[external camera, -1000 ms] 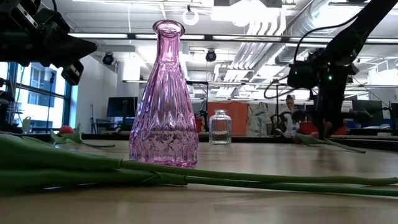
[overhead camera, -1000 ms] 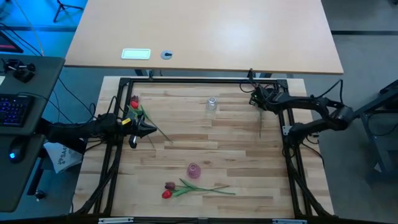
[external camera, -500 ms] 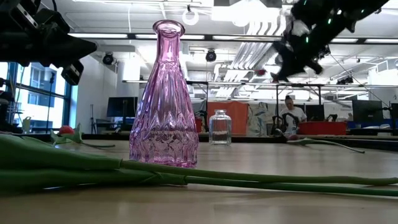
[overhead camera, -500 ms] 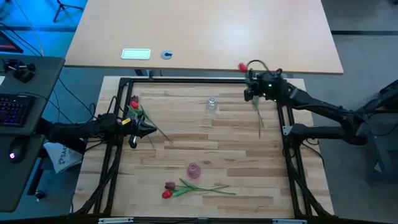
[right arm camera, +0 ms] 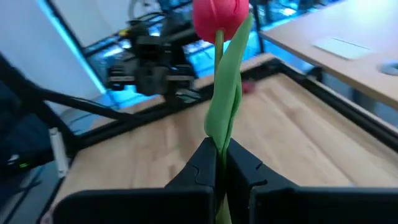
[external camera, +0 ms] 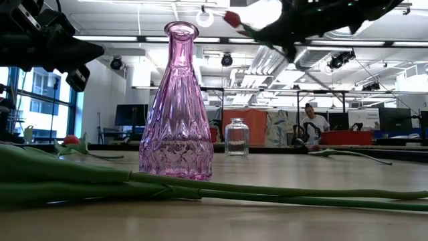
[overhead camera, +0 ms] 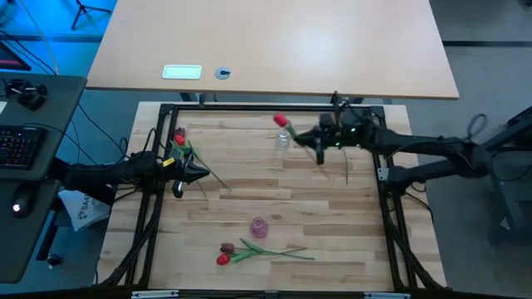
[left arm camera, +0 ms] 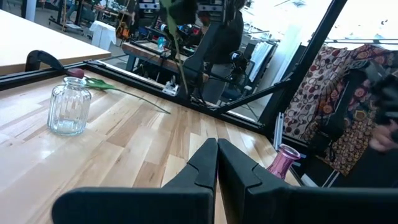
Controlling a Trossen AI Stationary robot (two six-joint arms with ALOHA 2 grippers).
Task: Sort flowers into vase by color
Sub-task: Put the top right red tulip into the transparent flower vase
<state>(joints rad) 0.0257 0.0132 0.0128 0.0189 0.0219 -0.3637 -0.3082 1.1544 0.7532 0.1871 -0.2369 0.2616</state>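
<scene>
We are holding a red tulip (right arm camera: pixel 219 25) by its stem in the closed right end effector (right arm camera: pixel 217 163), raised near the clear vase (overhead camera: pixel 283 139) for insertion, while the shut, empty left end effector (left arm camera: pixel 217 163) is waiting at the table's (overhead camera: pixel 332 224) left edge.

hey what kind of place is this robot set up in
Most likely a robotics lab or open workshop. The low view shows exposed ceiling ducts and rows of monitors behind the table, a keyboard sits on a neighbouring desk, and the wooden table is boxed in a black frame.
</scene>
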